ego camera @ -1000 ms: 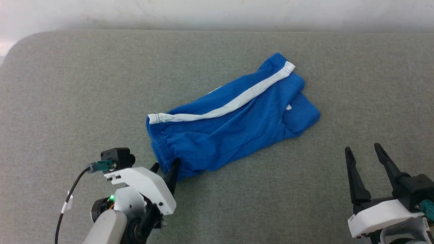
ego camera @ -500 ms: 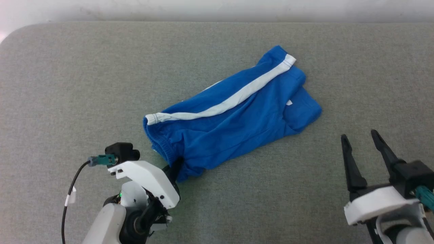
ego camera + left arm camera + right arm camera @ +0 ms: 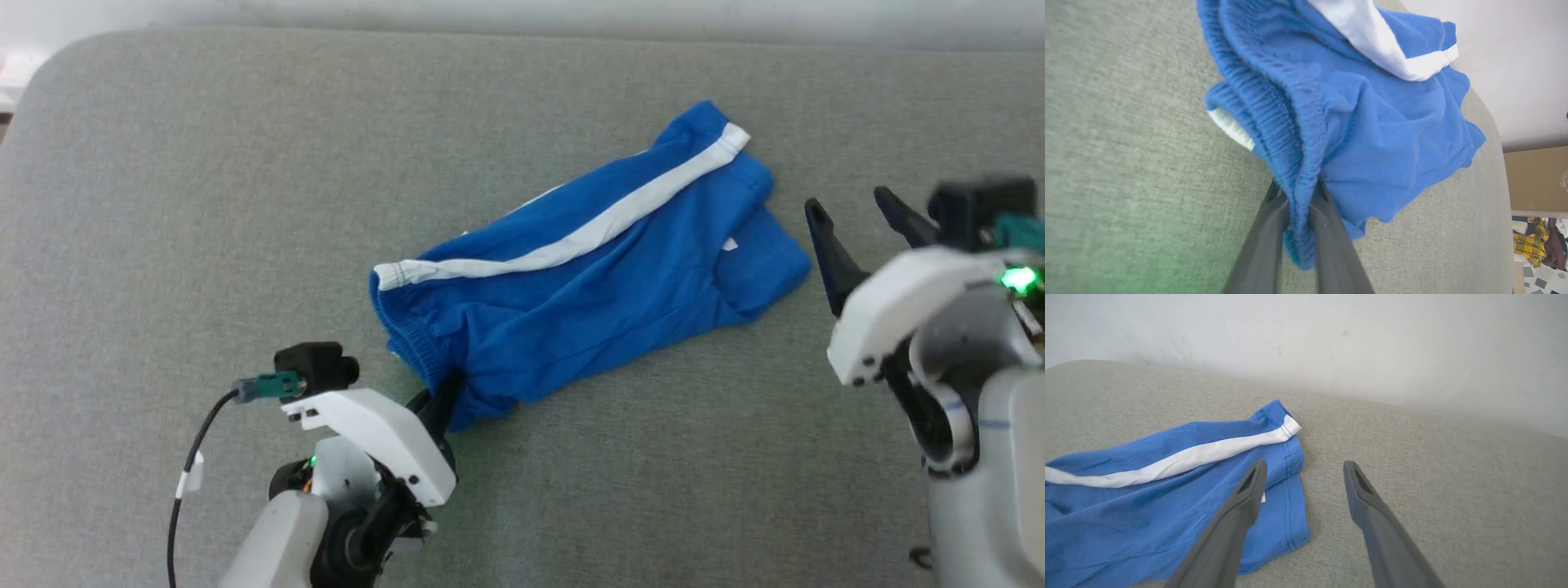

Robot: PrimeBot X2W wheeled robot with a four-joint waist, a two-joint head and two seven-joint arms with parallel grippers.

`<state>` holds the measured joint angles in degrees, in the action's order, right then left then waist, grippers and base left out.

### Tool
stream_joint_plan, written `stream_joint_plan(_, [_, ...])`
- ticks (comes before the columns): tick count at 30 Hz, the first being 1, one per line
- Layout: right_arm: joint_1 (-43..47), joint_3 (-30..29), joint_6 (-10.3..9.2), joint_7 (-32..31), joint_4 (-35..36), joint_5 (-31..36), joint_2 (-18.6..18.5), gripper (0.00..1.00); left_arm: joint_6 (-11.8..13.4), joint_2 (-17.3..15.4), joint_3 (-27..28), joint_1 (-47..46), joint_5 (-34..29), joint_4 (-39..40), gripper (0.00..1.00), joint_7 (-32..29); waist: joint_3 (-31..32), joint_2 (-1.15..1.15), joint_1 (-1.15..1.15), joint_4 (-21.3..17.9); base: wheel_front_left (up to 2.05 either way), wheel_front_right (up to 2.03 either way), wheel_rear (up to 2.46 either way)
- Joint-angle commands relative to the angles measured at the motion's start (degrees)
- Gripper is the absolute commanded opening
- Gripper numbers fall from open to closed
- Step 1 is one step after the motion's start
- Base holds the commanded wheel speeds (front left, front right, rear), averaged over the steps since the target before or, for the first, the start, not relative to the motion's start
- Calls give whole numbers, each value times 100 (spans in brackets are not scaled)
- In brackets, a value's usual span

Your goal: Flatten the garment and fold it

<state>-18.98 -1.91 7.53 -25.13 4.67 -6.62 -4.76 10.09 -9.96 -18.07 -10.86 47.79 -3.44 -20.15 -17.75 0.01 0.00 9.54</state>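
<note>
1. Blue thin-fabric athletic shorts with a white side stripe, lying slantwise near the middle of the grey woven-cloth counter. Gathered elastic waistband toward the robot's left, stitched leg hems toward its right.
2. Left tool: 2 dark fingers drawn nearly together, pinching the near corner of the waistband, with a ridge of ribbed blue cloth bunched between them in the left wrist view.
3. Right tool: spread wide, holding nothing, hanging just beside the leg end of the shorts and apart from the cloth in the head view.
4. Done so far, by the look of it: 1 of 2 likely grips taken, at the waistband.
5. Not yet flattened: cloth slack and wrinkled across the front, 1 leg lying partly over the other, a small white tag showing where they overlap.
6. Probably left: a second grip at the leg end, a stretch between both tools to smooth the fabric, a flat lay on the counter, then every fold. Early in the task, judged well short of halfway.
</note>
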Motion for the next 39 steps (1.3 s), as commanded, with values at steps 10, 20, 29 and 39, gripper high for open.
stream_joint_plan(10, [-1151,-27,-4,-1175,-1004,218,-211,100,-246,163,-240,-406,-190,-31,0,188,-531,-1,0,383,0,0,0])
stream_joint_plan(20, [-1410,-76,-4,-1476,-1581,350,-95,100,-381,286,-343,-599,-157,-210,0,283,-762,-1,0,595,0,0,0])
stream_joint_plan(29, [-1349,-319,-4,-1856,-1769,257,106,0,-396,289,-344,-635,-115,-389,0,299,-650,-1,0,637,0,0,0])
stream_joint_plan(39, [-1135,-640,-4,-1158,-1707,30,176,0,-330,192,-207,-437,-94,-363,0,469,-185,-1,0,432,0,0,0])
